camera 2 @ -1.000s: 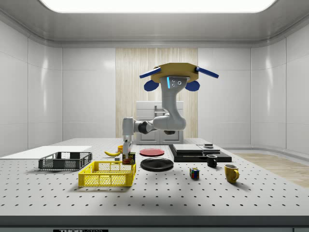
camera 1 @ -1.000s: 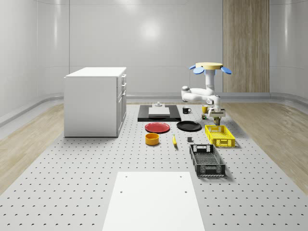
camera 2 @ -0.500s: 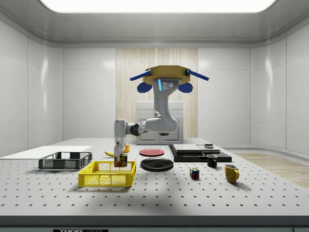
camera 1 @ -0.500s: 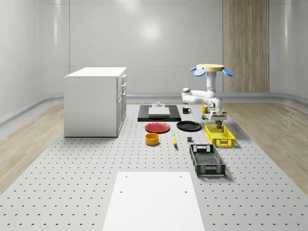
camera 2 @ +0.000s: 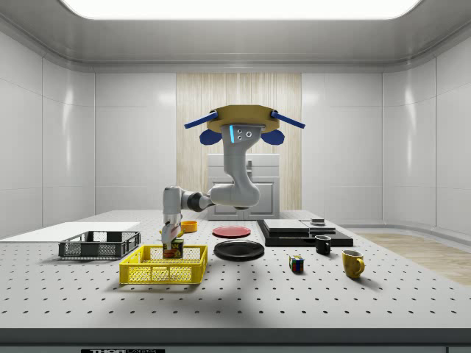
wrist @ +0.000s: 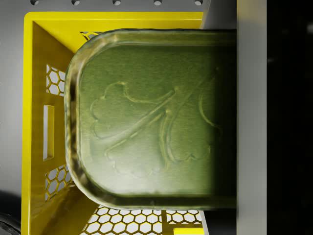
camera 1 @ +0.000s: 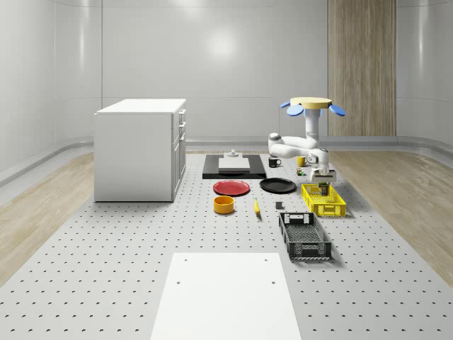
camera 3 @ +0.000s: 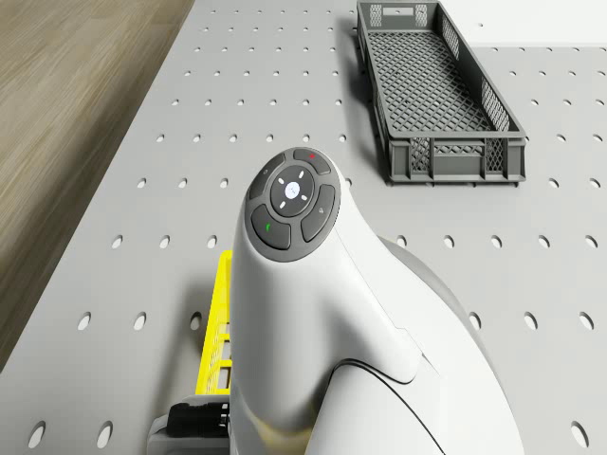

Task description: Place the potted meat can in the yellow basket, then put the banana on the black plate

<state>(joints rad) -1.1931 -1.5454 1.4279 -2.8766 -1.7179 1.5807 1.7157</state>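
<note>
The drone (camera 1: 309, 105) hovers over the far end of the yellow basket (camera 1: 323, 200), with its arm reaching down into it. My gripper (camera 2: 173, 247) is shut on the potted meat can (camera 2: 175, 253), which hangs low between the walls of the yellow basket (camera 2: 163, 265). In the wrist view the can's green embossed lid (wrist: 151, 117) sits against a grey finger (wrist: 252, 117), with the basket's mesh wall (wrist: 36, 122) beside it. The banana (camera 1: 256, 206) lies on the table near the black plate (camera 1: 277, 185), which also lies beside the basket in the side view (camera 2: 239, 250).
A black basket (camera 1: 304, 235) stands in front of the yellow one. A red plate (camera 1: 231, 188) and an orange bowl (camera 1: 224, 205) lie toward the whole-scene view's left, beyond them a white cabinet (camera 1: 140, 149). A cube (camera 2: 296, 263) and mugs (camera 2: 352, 263) sit at the side view's right.
The drone and arm have shifted toward the side view's left, carrying the can from the basket's near-plate end to over its middle and lower between the walls.
</note>
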